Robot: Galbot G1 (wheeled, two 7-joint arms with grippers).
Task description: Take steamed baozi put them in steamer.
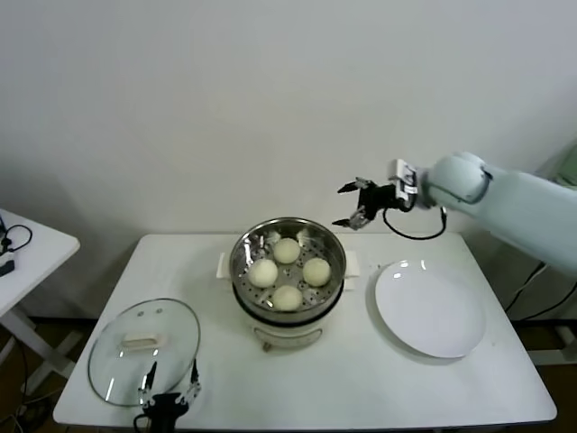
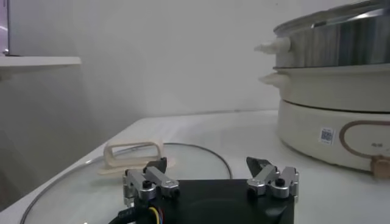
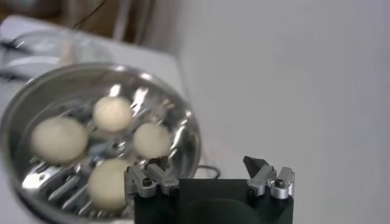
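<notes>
Right gripper (image 1: 354, 205): fingers spread wide, nothing held, raised above far right rim of round shiny stainless-steel steamer (image 1: 335, 255). Four round cream-white steamed baozi (image 1: 287, 251) sat inside on perforated tray. Flat white plate (image 1: 431, 309) bare. Buns judged light, soft, dentable: pinch gently across middle. Left gripper (image 1: 168, 394) parked low beside round glass lid (image 1: 113, 352), fingers apart, empty.

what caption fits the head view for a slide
Four baozi in the steamer, right hand open above it.
</notes>
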